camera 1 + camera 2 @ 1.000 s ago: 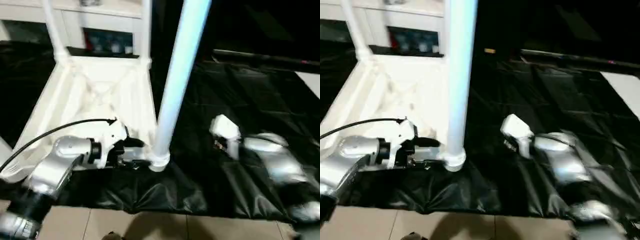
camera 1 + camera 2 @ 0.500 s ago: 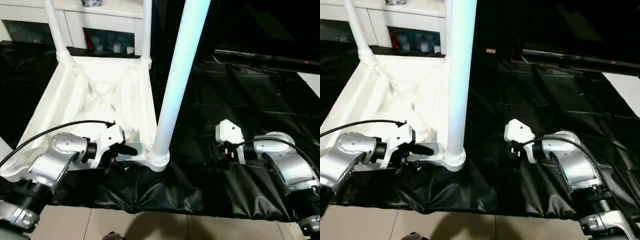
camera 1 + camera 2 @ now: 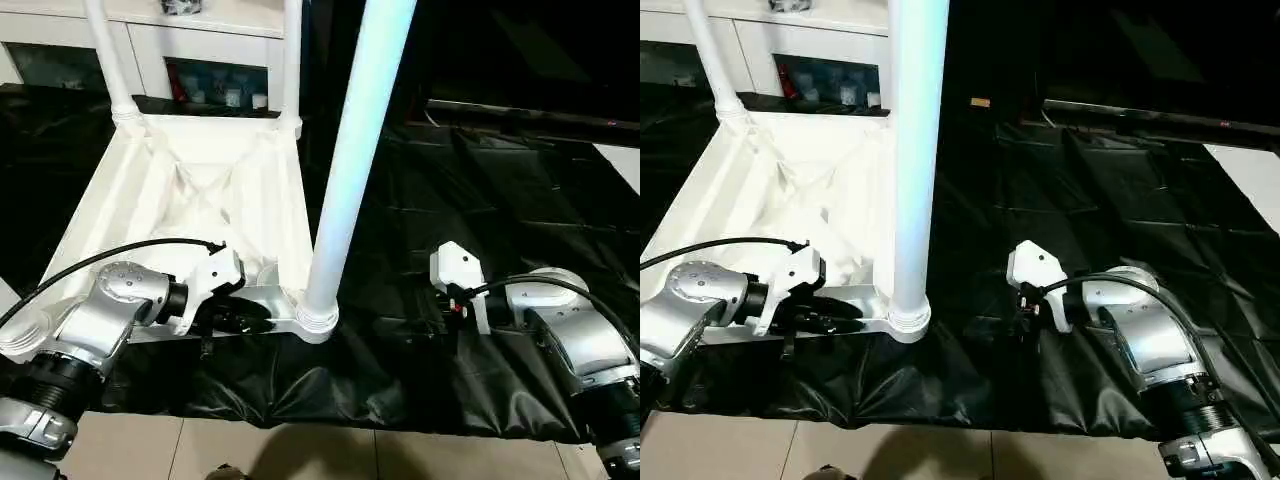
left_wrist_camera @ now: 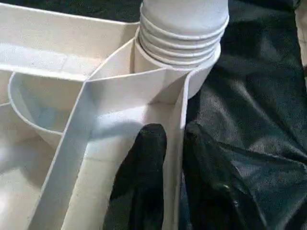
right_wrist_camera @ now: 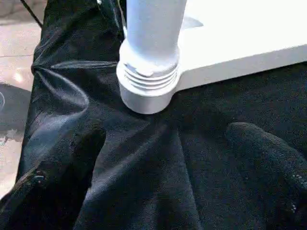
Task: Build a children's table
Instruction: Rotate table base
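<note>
1. Black sheeting point(image 3: 480, 200) is spread over the floor, with pale tiles point(image 3: 300, 450) showing at its near edge and a white cabinet point(image 3: 200, 50) with glass doors seen at the back.
2. On the left part of the sheeting the children's table point(image 3: 140, 200) is laid upside down, so that the X-ribbed underside is turned upward.
3. Two legs point(image 3: 105, 55) are seen standing upright in the far corner sockets, and a third leg point(image 3: 355, 150) is seated upright in the near corner socket point(image 3: 315, 322) on the side toward the right arm.
4. The near corner socket on the left side point(image 3: 25, 335) is seen with a leg in it, partly hidden behind the left forearm.
5. The left gripper point(image 4: 175, 191) is set at the table's near rim point(image 4: 173, 143), just beside the seated leg's socket; its fingers point(image 4: 144, 177) are pinched on the thin rim wall, one finger inside and one outside.
6. In the left wrist view the ribbed foot of the leg point(image 4: 182, 33) is seen pressed into the round socket.
7. The right gripper point(image 5: 168, 182) is held low over the sheeting, near the socket but apart from it; its fingers point(image 5: 57, 177) are spread wide and nothing is held between them.
</note>
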Robot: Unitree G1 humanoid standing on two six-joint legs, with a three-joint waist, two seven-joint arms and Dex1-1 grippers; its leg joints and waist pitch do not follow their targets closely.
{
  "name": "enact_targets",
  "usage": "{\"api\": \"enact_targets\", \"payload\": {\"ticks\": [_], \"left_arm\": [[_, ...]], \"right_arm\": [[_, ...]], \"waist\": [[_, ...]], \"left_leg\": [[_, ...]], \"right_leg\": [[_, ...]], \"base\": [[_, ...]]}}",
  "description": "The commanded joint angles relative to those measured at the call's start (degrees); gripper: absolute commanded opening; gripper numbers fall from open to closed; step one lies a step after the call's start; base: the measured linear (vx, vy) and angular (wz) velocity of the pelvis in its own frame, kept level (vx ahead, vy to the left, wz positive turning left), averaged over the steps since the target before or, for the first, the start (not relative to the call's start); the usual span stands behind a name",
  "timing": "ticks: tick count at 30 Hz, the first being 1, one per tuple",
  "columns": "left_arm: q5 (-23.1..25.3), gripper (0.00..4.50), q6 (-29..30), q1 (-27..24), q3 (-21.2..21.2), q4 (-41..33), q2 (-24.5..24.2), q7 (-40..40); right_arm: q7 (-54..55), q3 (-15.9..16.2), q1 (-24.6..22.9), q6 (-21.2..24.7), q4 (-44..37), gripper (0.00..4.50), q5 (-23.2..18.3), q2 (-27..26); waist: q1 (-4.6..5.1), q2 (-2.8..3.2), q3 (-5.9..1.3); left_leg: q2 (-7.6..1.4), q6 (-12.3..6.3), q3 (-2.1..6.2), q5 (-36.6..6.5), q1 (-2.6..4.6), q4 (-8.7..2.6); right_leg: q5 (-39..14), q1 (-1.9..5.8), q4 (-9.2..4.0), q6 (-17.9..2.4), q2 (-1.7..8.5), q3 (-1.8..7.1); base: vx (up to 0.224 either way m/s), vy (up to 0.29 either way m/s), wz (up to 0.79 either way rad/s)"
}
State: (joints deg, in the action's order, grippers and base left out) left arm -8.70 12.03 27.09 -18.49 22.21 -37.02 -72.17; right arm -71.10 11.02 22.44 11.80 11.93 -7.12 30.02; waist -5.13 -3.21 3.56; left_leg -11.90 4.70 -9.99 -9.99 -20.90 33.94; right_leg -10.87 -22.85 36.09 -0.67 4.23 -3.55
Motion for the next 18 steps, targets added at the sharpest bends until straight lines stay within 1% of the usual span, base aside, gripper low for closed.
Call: {"api": "enact_targets", "payload": {"ticks": [1, 2, 3, 5, 8, 10, 11, 12, 13, 14, 16, 18], "left_arm": [[2.04, 0.41, 0.82, -0.15, -0.85, 1.01, -0.83, 0.44], [2.09, 0.29, 0.85, -0.22, -0.84, 0.86, -0.85, 0.42], [2.12, 0.29, 0.99, -0.36, -0.81, 0.62, -0.88, 0.49], [2.40, 0.05, 2.65, -0.87, -0.52, -0.23, -0.83, 1.94], [3.05, 0.02, 4.21, -1.32, -0.63, -0.97, -0.48, 3.58], [2.60, 0.02, 6.00, -2.15, 0.00, -2.31, 1.25, 5.92], [1.44, 0.02, 9.10, -2.95, 1.27, -4.57, 4.62, 10.16], [1.18, 0.02, 10.01, -3.21, 1.53, -5.55, 6.07, 11.88], [0.94, 0.02, 10.80, -3.43, 1.76, -6.37, 7.61, 13.68], [1.22, 0.02, 11.56, -3.91, 1.59, -7.74, 9.09, 14.94], [1.79, 0.02, 11.40, -4.40, 1.05, -8.81, 9.65, 15.31], [2.11, 0.02, 10.82, -4.74, 0.79, -9.41, 10.26, 16.04]], "right_arm": [[0.18, 0.06, -0.05, 0.32, -1.01, 4.50, -0.44, 1.18], [0.20, 0.07, -0.02, 0.40, -1.06, 4.50, -0.48, 1.16], [0.29, 0.03, 0.00, 0.55, -1.15, 4.50, -0.59, 1.04], [0.89, -0.11, -0.16, 0.79, -1.44, 4.50, -1.04, 0.18], [1.90, -0.25, -0.27, 0.66, -1.39, 4.50, -1.31, -1.02], [4.08, -0.20, -0.31, 0.75, -1.27, 4.50, -1.08, -2.79], [7.17, -0.19, -0.08, 0.29, -0.53, 4.50, -0.54, -5.21], [8.51, -0.16, 0.09, -0.11, -0.03, 4.50, -0.20, -6.25], [10.34, -0.15, 0.38, -0.14, 0.70, 4.50, 0.36, -7.40], [12.63, 0.10, 0.68, -0.54, 1.55, 4.50, 1.23, -8.65], [14.35, 0.31, 0.82, -0.86, 2.14, 4.50, 1.93, -9.49], [16.27, 0.30, 1.13, -0.40, 2.97, 4.50, 2.47, -10.45]], "waist": [[-0.31, 0.99, -3.66], [-0.27, 0.88, -3.63], [-0.31, 0.92, -3.63], [-0.25, 0.98, -3.64], [-0.16, 1.00, -3.68], [0.00, 0.97, -3.74], [-0.02, 0.94, -3.83], [0.05, 0.95, -3.82], [-0.01, 0.76, -3.89], [-0.01, 0.73, -3.88], [-0.05, 0.57, -3.91], [-0.08, 0.73, -3.95]], "left_leg": [[-1.43, 1.03, 0.40, -16.35, 1.04, -4.27], [-1.40, 0.96, 0.37, -16.47, 1.01, -4.24], [-1.39, 0.98, 0.39, -16.55, 1.00, -4.24], [-1.48, 1.12, 0.49, -16.50, 0.99, -4.32], [-1.45, 1.13, 0.50, -16.50, 0.95, -4.31], [-1.50, 1.37, 0.52, -16.01, 0.76, -4.35], [-1.53, 1.39, 0.45, -15.78, 0.91, -4.29], [-1.63, 1.53, 0.44, -15.32, 0.87, -4.28], [-1.49, 1.27, 0.36, -14.64, 0.84, -4.13], [-1.35, 1.04, 0.35, -14.21, 0.67, -4.12], [-1.28, 0.75, 0.32, -13.11, 0.60, -4.12], [-1.23, 0.50, 0.27, -12.91, 0.62, -4.08]], "right_leg": [[-16.26, 2.42, -4.81, -11.09, 3.66, 2.60], [-16.71, 2.39, -4.88, -10.94, 3.65, 2.63], [-17.24, 2.41, -4.91, -10.79, 3.69, 2.64], [-18.15, 2.36, -4.92, -10.36, 3.71, 2.60], [-17.98, 2.33, -4.95, -10.38, 3.69, 2.58], [-17.02, 2.43, -4.73, -10.67, 3.73, 2.58], [-16.38, 2.34, -4.69, -10.87, 3.70, 2.55], [-15.48, 2.34, -4.54, -11.28, 3.78, 2.60], [-15.44, 2.35, -4.59, -11.25, 3.76, 2.55], [-15.54, 2.41, -4.65, -11.04, 3.69, 2.52], [-15.55, 2.49, -4.74, -10.32, 3.62, 2.55], [-15.36, 2.42, -4.79, -9.81, 3.53, 2.59]], "base": [[0.000, 0.000, 0.00], [0.000, 0.000, 0.00], [0.000, 0.000, 0.00], [0.000, 0.000, 0.00], [0.000, 0.000, 0.00], [0.000, 0.000, 0.00], [0.000, 0.000, 0.00], [0.000, 0.000, 0.00], [0.000, 0.000, 0.00], [0.000, 0.000, 0.00], [0.000, 0.000, 0.00], [0.000, 0.000, 0.00]]}}
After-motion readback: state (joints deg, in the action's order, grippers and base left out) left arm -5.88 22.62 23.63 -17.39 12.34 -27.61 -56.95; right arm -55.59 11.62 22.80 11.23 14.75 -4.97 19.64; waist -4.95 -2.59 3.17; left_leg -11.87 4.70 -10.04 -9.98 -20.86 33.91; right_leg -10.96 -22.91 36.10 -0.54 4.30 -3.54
